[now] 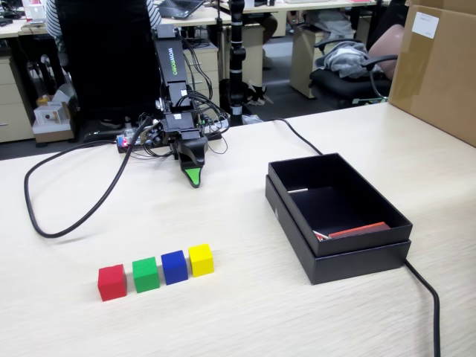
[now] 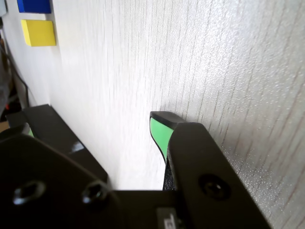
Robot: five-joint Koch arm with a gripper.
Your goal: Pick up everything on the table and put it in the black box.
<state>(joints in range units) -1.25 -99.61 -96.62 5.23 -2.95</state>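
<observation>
Low over the table (image 1: 223,223), hand (image 1: 193,178) empty, opening unclear, cubes (image 1: 155,272) close together

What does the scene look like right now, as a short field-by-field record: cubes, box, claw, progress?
cubes: four in a row on the table, left to right in the fixed view: red cube, green cube, blue cube, yellow cube
black box: right of the cubes, open, no cubes inside; a red-edged strip lies in it
claw: low over the table near the arm's base, holding nothing; open or shut cannot be told
cable: black cable loops on the table
progress: no cube moved into the box yet
</observation>
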